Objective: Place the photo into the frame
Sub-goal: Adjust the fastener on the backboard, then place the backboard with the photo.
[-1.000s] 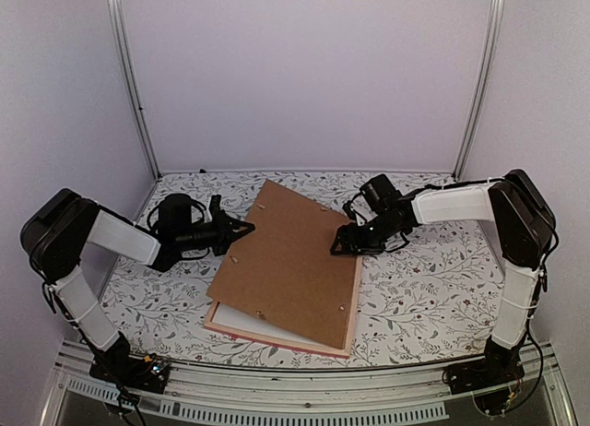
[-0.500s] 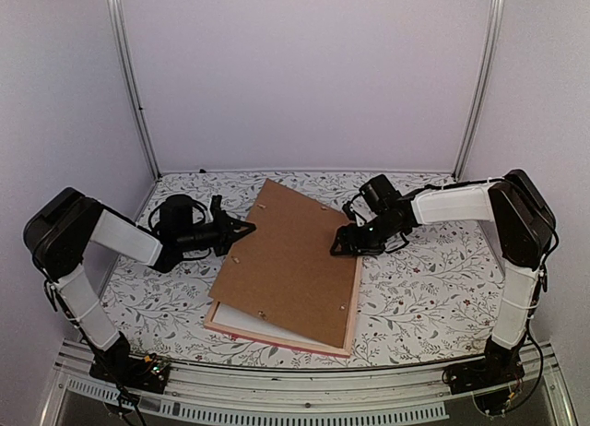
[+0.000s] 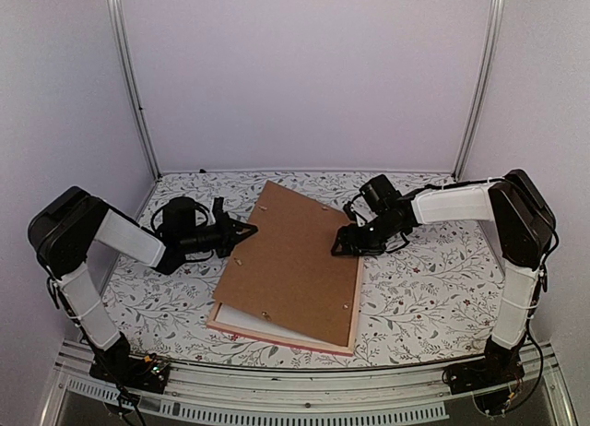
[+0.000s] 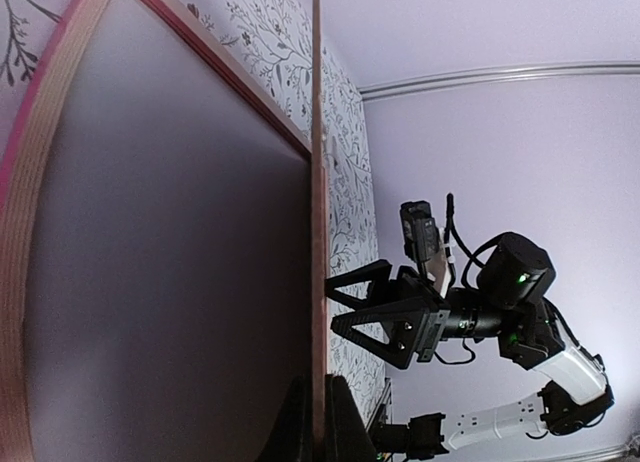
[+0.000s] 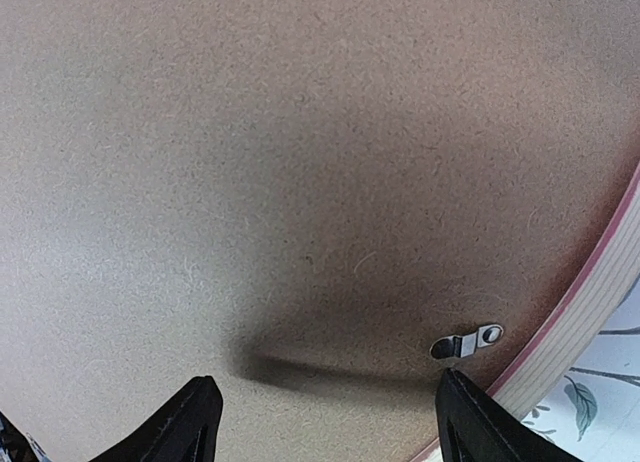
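Observation:
A plain brown backing board (image 3: 286, 265) lies askew over the pink frame (image 3: 277, 337), with its left side lifted. My left gripper (image 3: 247, 230) is shut on that board's left edge; the left wrist view shows the board edge-on (image 4: 317, 182) pinched between the fingers of the gripper (image 4: 318, 422), with the frame's rim (image 4: 40, 182) below it. My right gripper (image 3: 343, 246) hovers open at the board's right edge. In the right wrist view its open gripper (image 5: 325, 397) hangs just over the board (image 5: 300, 182), near a metal tab (image 5: 467, 342) and the frame's rim (image 5: 590, 302). The photo is hidden.
A white sheet (image 3: 235, 315) peeks out under the board's lower left corner. The table has a floral cloth (image 3: 424, 288). Walls with metal posts (image 3: 134, 85) close in the back and sides. The table's front rail (image 3: 304, 389) runs along the near edge.
The left arm has edged slightly to the right, still gripping the board. The board and frame have shifted a little with it. The right arm has stayed put.

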`<control>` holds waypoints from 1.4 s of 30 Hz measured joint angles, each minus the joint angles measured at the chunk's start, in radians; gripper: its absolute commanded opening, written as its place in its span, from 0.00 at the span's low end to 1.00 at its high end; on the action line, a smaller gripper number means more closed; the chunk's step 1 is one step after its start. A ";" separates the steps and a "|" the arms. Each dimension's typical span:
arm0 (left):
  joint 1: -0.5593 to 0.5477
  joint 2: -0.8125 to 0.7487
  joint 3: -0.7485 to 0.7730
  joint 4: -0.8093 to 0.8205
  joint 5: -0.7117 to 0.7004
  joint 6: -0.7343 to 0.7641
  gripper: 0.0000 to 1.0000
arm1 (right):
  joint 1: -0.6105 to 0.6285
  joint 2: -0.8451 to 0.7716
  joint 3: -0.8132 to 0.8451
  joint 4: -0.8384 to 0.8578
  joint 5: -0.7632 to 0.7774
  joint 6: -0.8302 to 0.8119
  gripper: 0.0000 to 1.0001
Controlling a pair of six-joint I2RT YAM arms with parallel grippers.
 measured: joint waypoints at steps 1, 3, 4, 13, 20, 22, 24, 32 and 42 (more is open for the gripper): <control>0.000 0.003 0.000 0.000 -0.001 0.000 0.01 | 0.000 0.000 0.000 0.000 0.001 0.000 0.77; 0.000 0.009 0.000 0.000 -0.002 0.000 0.01 | 0.000 0.000 0.000 -0.003 0.005 0.000 0.77; 0.000 0.010 0.000 0.000 -0.003 0.001 0.01 | 0.000 0.000 0.000 -0.003 0.006 0.000 0.77; -0.002 0.010 0.011 -0.035 -0.010 0.039 0.11 | 0.000 -0.049 0.000 -0.044 0.047 0.011 0.80; -0.005 0.010 0.035 -0.134 -0.027 0.112 0.42 | -0.003 -0.147 0.000 -0.054 0.082 0.019 0.80; -0.008 0.012 0.046 -0.161 -0.027 0.134 0.48 | -0.005 -0.154 -0.001 -0.057 0.089 0.019 0.80; -0.012 0.014 0.057 -0.187 -0.032 0.152 0.52 | -0.005 -0.156 -0.002 -0.060 0.095 0.019 0.80; -0.030 0.014 0.121 -0.353 -0.064 0.244 0.59 | -0.006 -0.156 -0.013 -0.066 0.097 0.019 0.80; -0.064 0.014 0.201 -0.552 -0.145 0.352 0.61 | -0.006 -0.156 -0.026 -0.066 0.099 0.019 0.80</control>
